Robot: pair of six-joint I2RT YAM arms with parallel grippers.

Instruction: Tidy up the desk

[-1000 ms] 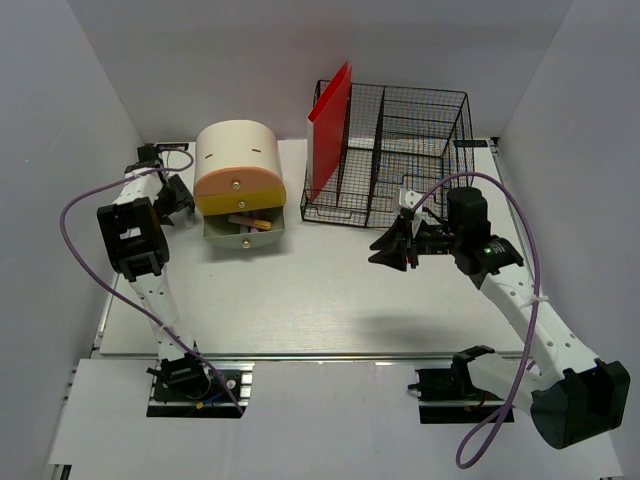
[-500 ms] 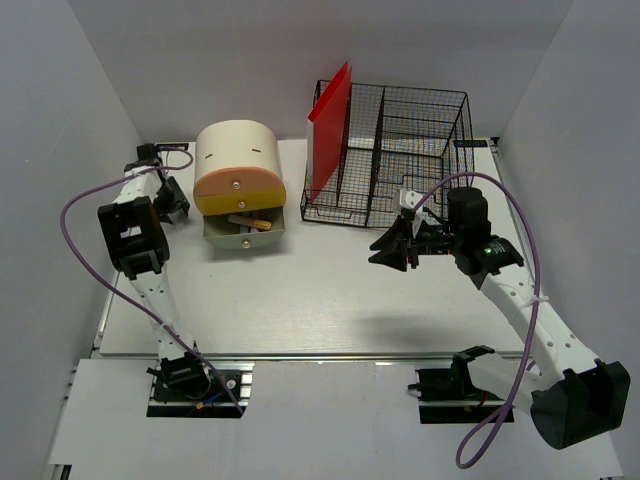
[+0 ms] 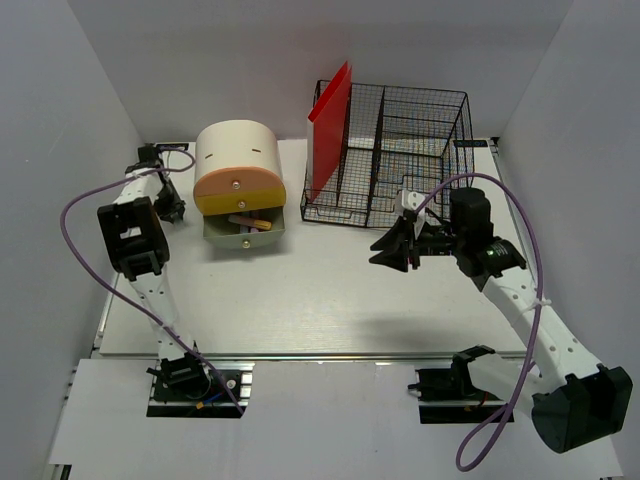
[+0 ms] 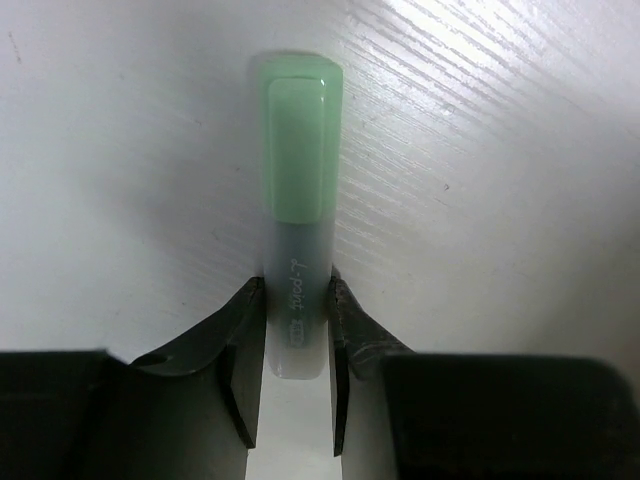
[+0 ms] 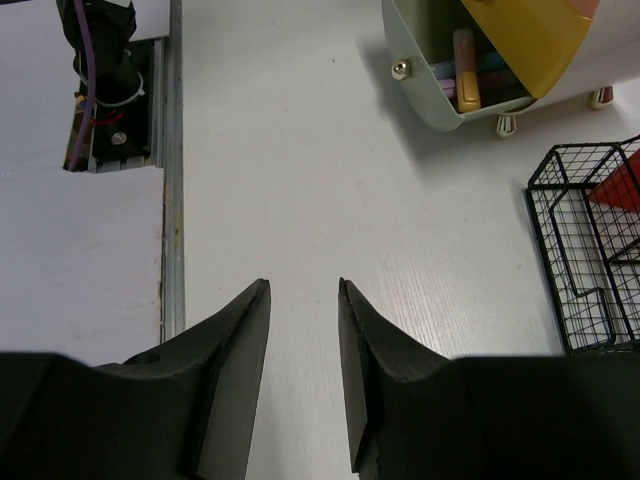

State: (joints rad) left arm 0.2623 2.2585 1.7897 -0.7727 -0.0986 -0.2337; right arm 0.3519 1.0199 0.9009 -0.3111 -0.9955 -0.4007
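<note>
A pale green highlighter (image 4: 300, 150) lies flat on the white desk (image 3: 320, 300), cap pointing away from my left wrist camera. My left gripper (image 4: 297, 285) has both fingers pressed against the sides of its translucent barrel. From above, that gripper (image 3: 172, 208) is at the far left of the desk, left of the drawer box, and hides the highlighter. My right gripper (image 3: 385, 250) hovers over the right half of the desk. It points left and is open; the right wrist view shows nothing between the fingers of this gripper (image 5: 303, 285).
A cream-and-orange drawer box (image 3: 238, 175) stands at the back, its bottom drawer (image 3: 245, 228) pulled out with pens inside. To its right, a black wire basket (image 3: 400, 150) holds an upright red folder (image 3: 330, 130). A metal rail (image 5: 172, 150) runs along the front edge.
My left gripper's fingers have come together onto the highlighter. The right arm has barely shifted.
</note>
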